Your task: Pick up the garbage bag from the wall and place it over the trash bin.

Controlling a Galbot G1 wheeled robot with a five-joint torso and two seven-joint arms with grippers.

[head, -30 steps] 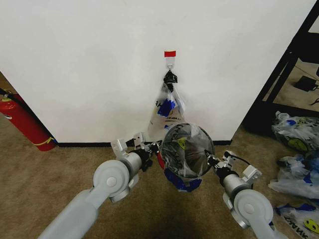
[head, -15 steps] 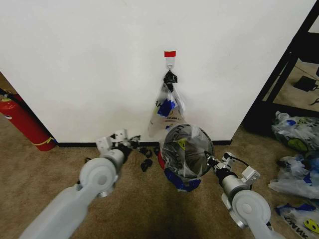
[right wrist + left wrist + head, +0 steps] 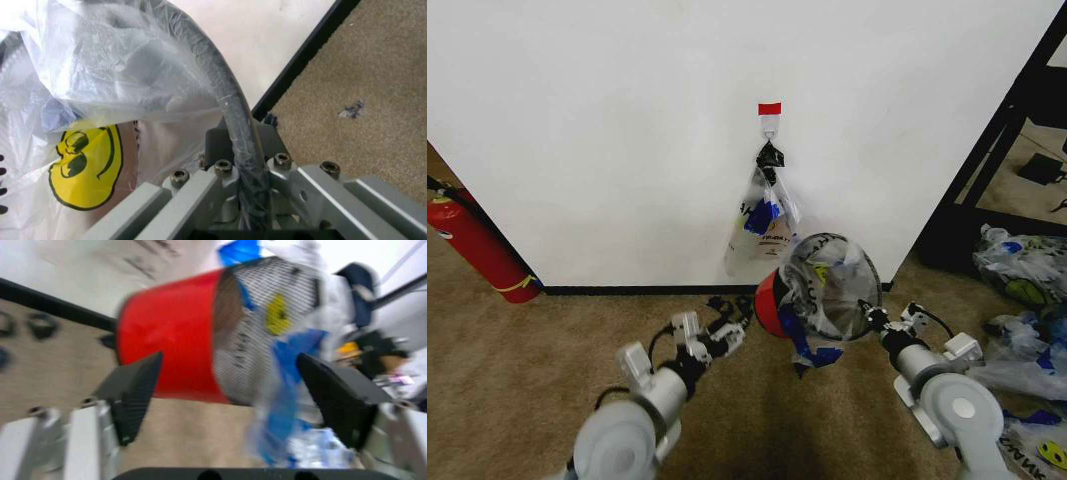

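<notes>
Two tools are at work low over the carpet. The right tool (image 3: pixel 874 322) is clamped on the rim of the trash bin (image 3: pixel 772 303) together with the plastic stretched over that rim — the right wrist view shows the black rim and film running straight between its closed fingers (image 3: pixel 235 165). The bin hangs tipped on its side off this tool, red base toward the left tool and mouth toward the robot. The garbage bag (image 3: pixel 832 290) covers the bin's mouth and black mesh body, its yellow smiley (image 3: pixel 85 165) just beside the grasp and blue scraps dangling below.

The left tool (image 3: pixel 725 322) stands spread wide with nothing between its fingers (image 3: pixel 137 392), close to the bin's red base but apart from it.

Beyond the bin, the wall (image 3: pixel 607 140) carries a red tape strip (image 3: pixel 769 108) and a hook holding a clipped bundle of bags (image 3: pixel 762 225). A fire extinguisher (image 3: pixel 472 245) stands well off past the left tool.
</notes>
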